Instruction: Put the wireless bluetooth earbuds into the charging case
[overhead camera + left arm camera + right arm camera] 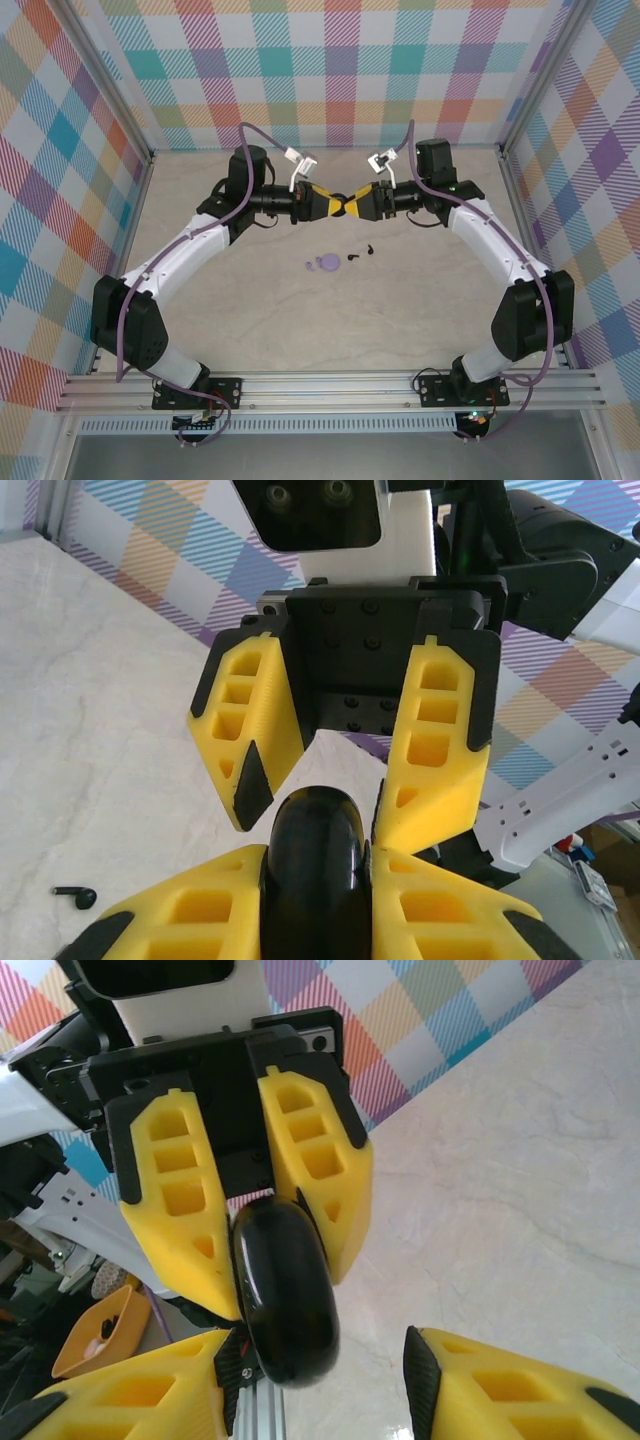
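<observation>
**A:** What does the charging case look like, and where is it?

**B:** The charging case [326, 263] is the glossy black disc in the left gripper. A small round lavender puck of smooth plastic, coin-like from above, lies on the table [250, 330] around the middle, just nearer than the spot where the two claws meet. A smaller lavender bit touches its left side.

**A:** And the earbuds?

**B:** They are two tiny black curved bits lying on the table outside the case. The first earbud [353, 257] sits just right of the puck. The second earbud [369, 249] is a little further right and slightly farther back, apart from the first.

**A:** How do the claws stand?

**B:** The left gripper [318, 858] is clamped tight on the case, a black disc [312, 825], holding it edge-on. The disc is glossy and thick, with a rounded rim. The right gripper [325, 1345] faces it tip to tip with its jaws apart. One finger is close against the disc's rim and the other is well clear, so it grips nothing.

**A:** Materials?

**B:** The fingers are matte yellow wedges with hollow rectangular pockets and black pads at the tips. The table is pale cream with faint marble veining and a slight sheen. The walls [330, 70] are pastel plaid.
</observation>
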### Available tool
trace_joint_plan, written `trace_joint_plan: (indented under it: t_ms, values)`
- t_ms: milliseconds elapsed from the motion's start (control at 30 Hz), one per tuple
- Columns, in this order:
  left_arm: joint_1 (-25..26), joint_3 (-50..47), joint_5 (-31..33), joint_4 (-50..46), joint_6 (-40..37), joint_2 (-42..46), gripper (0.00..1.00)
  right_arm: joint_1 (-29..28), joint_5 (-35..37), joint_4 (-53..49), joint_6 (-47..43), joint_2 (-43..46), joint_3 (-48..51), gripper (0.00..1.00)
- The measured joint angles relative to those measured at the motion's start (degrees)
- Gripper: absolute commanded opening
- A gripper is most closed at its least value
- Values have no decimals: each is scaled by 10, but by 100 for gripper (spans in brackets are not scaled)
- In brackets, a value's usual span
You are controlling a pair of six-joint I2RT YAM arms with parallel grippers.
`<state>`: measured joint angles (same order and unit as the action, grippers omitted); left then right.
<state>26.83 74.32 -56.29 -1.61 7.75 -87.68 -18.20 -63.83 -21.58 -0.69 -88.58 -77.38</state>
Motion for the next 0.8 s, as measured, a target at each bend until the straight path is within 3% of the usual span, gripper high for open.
trace_joint_plan:
  t_ms: [500,667,800]
  values:
    - [4,7,-9,-15,-3,0,2,-16,-41,-56,-55,-21,-27,35]
    - [4,7,-16,-15,0,0,2,-14,-46,-61,-63,-21,-27,23]
    - [4,7,-16,-15,3,0,11,-12,-43,-63,-62,-21,-27,18]
